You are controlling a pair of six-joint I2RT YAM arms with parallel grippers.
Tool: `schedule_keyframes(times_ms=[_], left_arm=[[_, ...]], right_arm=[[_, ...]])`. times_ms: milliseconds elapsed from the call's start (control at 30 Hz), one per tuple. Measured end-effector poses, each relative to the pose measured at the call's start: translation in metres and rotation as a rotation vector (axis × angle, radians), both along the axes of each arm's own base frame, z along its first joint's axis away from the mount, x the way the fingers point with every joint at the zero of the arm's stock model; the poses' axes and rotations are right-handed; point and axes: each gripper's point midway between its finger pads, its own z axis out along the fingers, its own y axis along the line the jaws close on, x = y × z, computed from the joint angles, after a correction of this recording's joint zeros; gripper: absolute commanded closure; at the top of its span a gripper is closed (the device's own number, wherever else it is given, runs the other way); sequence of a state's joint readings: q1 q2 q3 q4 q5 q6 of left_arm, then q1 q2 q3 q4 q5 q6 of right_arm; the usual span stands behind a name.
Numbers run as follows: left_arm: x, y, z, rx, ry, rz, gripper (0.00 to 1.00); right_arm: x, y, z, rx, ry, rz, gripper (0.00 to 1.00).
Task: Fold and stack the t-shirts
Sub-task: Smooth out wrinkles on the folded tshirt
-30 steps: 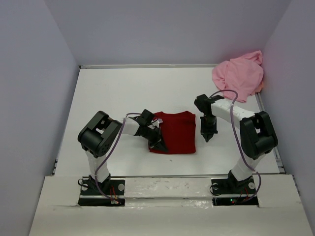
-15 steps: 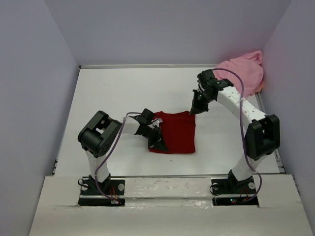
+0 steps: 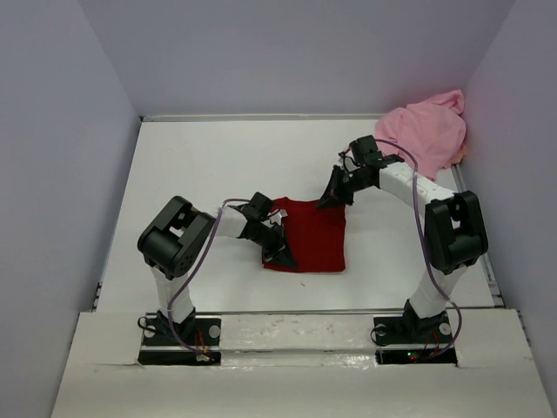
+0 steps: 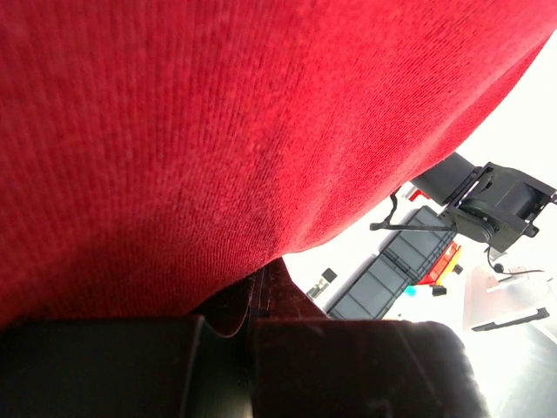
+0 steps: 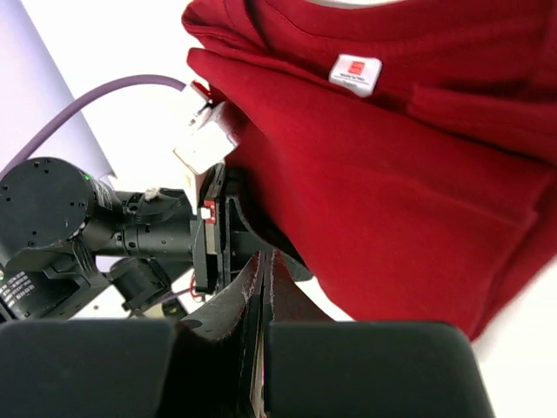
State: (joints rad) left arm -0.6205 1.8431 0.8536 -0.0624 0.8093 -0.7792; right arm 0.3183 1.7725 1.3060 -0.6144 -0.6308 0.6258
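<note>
Left hand (image 3: 280, 248) is seen with its fingers pressed together, lying low at the near left edge of the dark red t-shirt (image 3: 315, 233). In the left wrist view the red cloth fills almost the whole picture just above the closed tips, and no fold can be made out between them. The right hand (image 3: 332, 193) is likewise shut, with nothing held, and is tilted down toward the far right corner of the same shirt.

The dark red t-shirt is laid flat, folded into a rough rectangle, at the middle of the white table (image 3: 209, 165), between the two arms. A small white label (image 5: 354, 73) with a red mark is shown on it in the right wrist view. The pink t-shirt (image 3: 426, 131) is heaped, unfolded, in the far right corner of the table, against the wall and well apart from the red one.
</note>
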Motion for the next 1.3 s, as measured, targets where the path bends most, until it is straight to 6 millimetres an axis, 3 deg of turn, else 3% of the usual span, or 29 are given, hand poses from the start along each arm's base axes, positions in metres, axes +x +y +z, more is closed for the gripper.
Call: schedule_keyframes(times_ms=[667, 1033, 1300], left_arm=[[0.001, 0.000, 0.000, 0.003, -0.001, -0.002, 1.00], [0.001, 0.000, 0.000, 0.002, -0.002, -0.004, 1.00], [0.001, 0.000, 0.000, 0.000, 0.001, -0.007, 1.00]], right_arm=[[0.009, 0.011, -0.058, 0.017, 0.103, 0.011, 1.00], [0.007, 0.035, -0.059, 0.055, 0.087, 0.047, 1.00], [0.012, 0.033, -0.078, 0.007, 0.095, 0.046, 1.00]])
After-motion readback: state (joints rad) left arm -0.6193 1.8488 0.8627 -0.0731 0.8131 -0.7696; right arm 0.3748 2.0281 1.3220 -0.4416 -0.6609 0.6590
